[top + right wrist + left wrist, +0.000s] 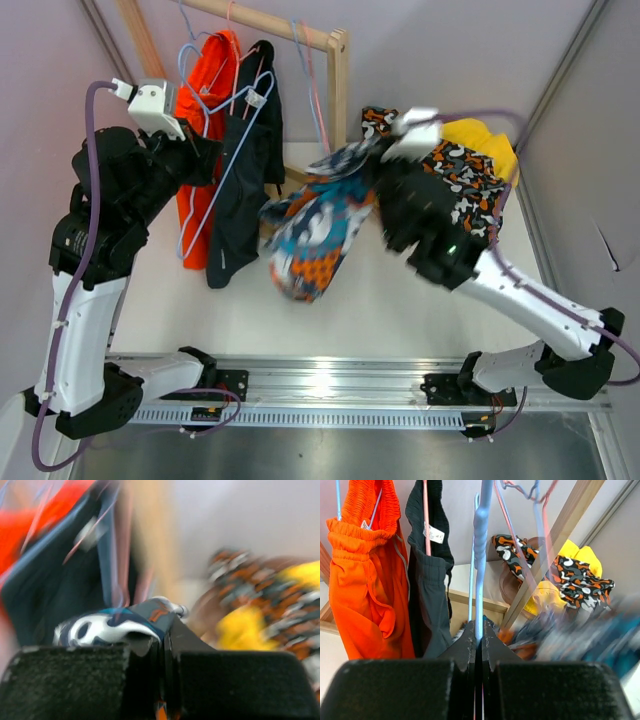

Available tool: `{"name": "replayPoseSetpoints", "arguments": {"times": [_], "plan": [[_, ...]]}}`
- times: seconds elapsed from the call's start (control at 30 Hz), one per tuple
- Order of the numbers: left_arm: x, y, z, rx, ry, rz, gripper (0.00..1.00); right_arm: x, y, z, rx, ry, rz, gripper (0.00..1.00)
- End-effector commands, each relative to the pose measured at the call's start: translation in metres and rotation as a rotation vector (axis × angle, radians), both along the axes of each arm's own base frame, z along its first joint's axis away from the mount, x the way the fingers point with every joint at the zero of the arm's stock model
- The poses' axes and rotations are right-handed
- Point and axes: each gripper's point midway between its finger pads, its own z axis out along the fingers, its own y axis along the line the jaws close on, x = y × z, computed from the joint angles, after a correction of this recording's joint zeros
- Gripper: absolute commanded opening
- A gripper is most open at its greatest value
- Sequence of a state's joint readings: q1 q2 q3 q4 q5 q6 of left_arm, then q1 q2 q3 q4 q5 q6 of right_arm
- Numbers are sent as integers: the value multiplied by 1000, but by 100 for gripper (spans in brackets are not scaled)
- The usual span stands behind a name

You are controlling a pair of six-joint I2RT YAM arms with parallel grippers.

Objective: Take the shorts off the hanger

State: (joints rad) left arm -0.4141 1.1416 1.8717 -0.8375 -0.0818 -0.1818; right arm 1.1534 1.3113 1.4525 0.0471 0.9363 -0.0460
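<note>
- Between the jaws of the left claw [479,628]: a pale blue hanger [481,540]. Its bar runs straight up out of the fingertips, and the jaws are squeezed together on it.
- Left of that claw, wrist view: plain orange shorts [362,580], with black shorts [430,595] just beside them on the near side. Both hang from the wooden rack [338,70]. A pink hanger [425,520] and a white tag show on the black pair.
- Right of the left claw and farther back: camouflage shorts [580,577] and yellow shorts [547,597], heaped together and touching.
- Right claw [162,630]: clamped down on a fold of the teal-orange-black print shorts [112,625]. The cloth is bunched over the top of its left finger.
- Top view: the print shorts [310,230] trail down and to the left from the right claw, in the gap between the two claws. They sit over the white desk [380,320]; cannot tell whether the lowest fold touches it.
- Behind the right claw, top view: the camouflage pair [462,178] lies over the yellow pair [492,148], toward the far right corner of the desk.
- The right wrist picture is heavily blurred. Only colour patches of the background garments can be made out there.
</note>
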Motion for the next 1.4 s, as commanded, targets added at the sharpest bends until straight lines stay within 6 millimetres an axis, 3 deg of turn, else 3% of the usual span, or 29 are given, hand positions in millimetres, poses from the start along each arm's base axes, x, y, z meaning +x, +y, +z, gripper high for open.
{"name": "replayPoseSetpoints", "arguments": {"times": [0.0, 0.03, 0.07, 0.13, 0.17, 0.2, 0.27, 0.4, 0.6, 0.63, 0.7, 0.73, 0.77, 0.8, 0.87, 0.9, 0.97, 1.0, 1.03, 1.07, 1.1, 1.13, 1.17, 1.2, 1.23, 1.27, 1.3, 1.33, 1.37], "plan": [[0, 6, 20, -2, -82, 22, 0, 42, -83, 105, 85, -197, -133, 0], [1, 6, 20, 1, -83, 23, 0, 74, -108, 104, 60, -201, -212, 0], [2, 5, 20, 3, -88, 25, 0, 81, -123, 127, 89, -243, -230, 0], [7, 5, 18, 5, -87, 31, 0, 105, -130, 138, 89, -269, -208, 0], [8, 4, 19, 2, -91, 31, 0, 137, -142, 127, 63, -247, -256, 0], [11, 3, 18, 0, -93, 31, 0, 143, -150, 141, 81, -268, -265, 0], [15, 1, 20, -3, -100, 33, 0, 165, -150, 141, 75, -284, -237, 0], [24, -3, 19, 1, -103, 31, 0, 226, -161, 117, 42, -304, -262, 0], [36, -6, 15, 20, -103, 34, 0, 285, -183, 83, 49, -304, -320, 0], [37, -7, 14, 23, -102, 35, 0, 303, -191, 62, 30, -276, -347, 0], [43, -8, 11, 32, -95, 39, 0, 319, -208, 48, 30, -257, -418, 0], [46, -10, 9, 34, -90, 38, 0, 337, -222, 21, 16, -205, -454, 0], [47, -11, 11, 34, -95, 35, 0, 344, -228, 7, 10, -172, -471, 10], [51, -13, 9, 36, -90, 33, 0, 350, -237, -13, -4, -107, -493, 34], [52, -16, 14, 34, -109, 16, 0, 364, -257, -57, 11, 7, -518, 99], [53, -21, 19, 25, -128, -6, 0, 363, -269, -87, -4, 120, -561, 99], [56, -25, 23, 28, -136, -21, 0, 361, -293, -122, 32, 229, -645, 99], [62, -31, 24, 33, -136, -38, 0, 354, -299, -149, 8, 304, -672, 99], [65, -33, 26, 35, -137, -45, 0, 346, -303, -157, 20, 318, -698, 100], [66, -34, 32, 39, -151, -52, 0, 332, -303, -120, 72, 225, -692, 99], [68, -36, 40, 37, -169, -55, 0, 317, -303, -164, 46, 298, -692, 99], [79, -40, 33, 53, -152, -56, 0, 305, -299, -160, 68, 279, -676, 99], [82, -41, 41, 53, -173, -57, 0, 286, -294, -118, 148, 171, -650, 99], [85, -42, 49, 51, -190, -56, 0, 274, -291, -119, 164, 172, -639, 99], [101, -50, 38, 72, -168, -63, 0, 259, -287, -143, 161, 216, -633, 99], [103, -52, 46, 67, -186, -69, 0, 247, -282, -140, 193, 205, -618, 99], [107, -55, 53, 64, -202, -76, 0, 225, -271, -115, 227, 158, -580, 99], [126, -64, 34, 84, -148, -83, 0, 210, -266, -138, 215, 198, -572, 99], [129, -64, 41, 79, -160, -81, 0, 198, -260, -136, 230, 181, -557, 99]]}}
